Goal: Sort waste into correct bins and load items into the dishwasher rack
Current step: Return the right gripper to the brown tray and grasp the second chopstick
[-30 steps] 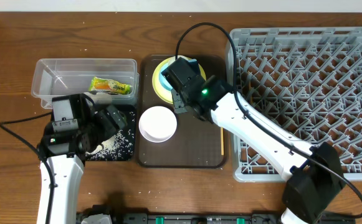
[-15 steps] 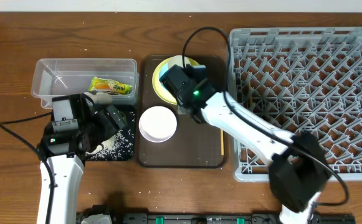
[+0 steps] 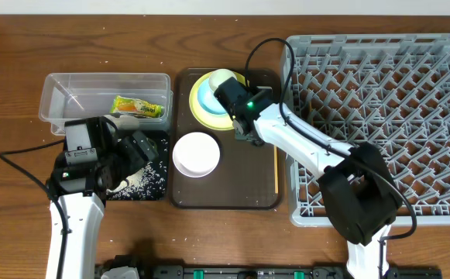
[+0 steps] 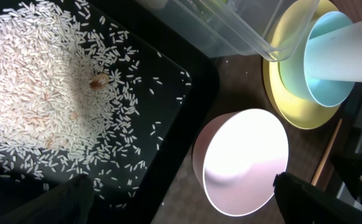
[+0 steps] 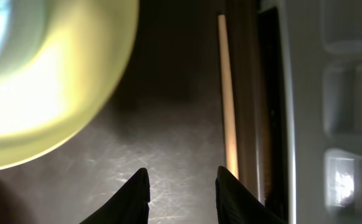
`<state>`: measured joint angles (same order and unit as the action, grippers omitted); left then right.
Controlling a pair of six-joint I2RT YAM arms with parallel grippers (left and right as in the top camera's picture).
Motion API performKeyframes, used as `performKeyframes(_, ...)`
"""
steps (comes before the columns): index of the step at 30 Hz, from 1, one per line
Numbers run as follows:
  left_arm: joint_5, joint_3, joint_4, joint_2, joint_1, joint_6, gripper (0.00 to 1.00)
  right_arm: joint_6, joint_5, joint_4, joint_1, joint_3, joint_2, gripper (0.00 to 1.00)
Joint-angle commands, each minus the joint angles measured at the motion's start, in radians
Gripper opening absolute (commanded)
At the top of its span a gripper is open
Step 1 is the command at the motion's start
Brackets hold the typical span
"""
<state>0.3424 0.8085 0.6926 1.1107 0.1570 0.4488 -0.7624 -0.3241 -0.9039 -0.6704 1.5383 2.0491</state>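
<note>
Right hand point(image 5: 182, 180) part-open and empty, over the brown tray point(image 5: 168, 124); chopstick point(image 5: 225, 74) just ahead of one finger, yellow plate point(image 5: 50, 93) off to the other side.

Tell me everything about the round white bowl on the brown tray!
The white bowl is round, shiny white inside and pale pink outside, as the left wrist view shows. It looks like smooth plastic or ceramic. It stands upright and empty on the dark brown serving tray, near the black tray of rice and apart from the yellow plate. Nothing else touches it.
</note>
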Motion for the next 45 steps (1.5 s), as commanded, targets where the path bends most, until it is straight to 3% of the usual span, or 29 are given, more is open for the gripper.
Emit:
performKeyframes(1, 0.008, 0.014, 0.001, 0.002, 0.004, 0.005, 0.95, -0.019, 0.0, -0.005, 0.024, -0.012, 0.012, 0.33)
performKeyframes(26, 0.005, 0.014, 0.002, 0.002, 0.004, 0.005, 0.95, -0.019, 0.049, 0.128, 0.065, -0.169, 0.012, 0.41)
performKeyframes(45, 0.005, 0.014, 0.002, 0.002, 0.004, 0.005, 0.95, -0.018, 0.151, 0.153, 0.06, -0.179, 0.012, 0.39)
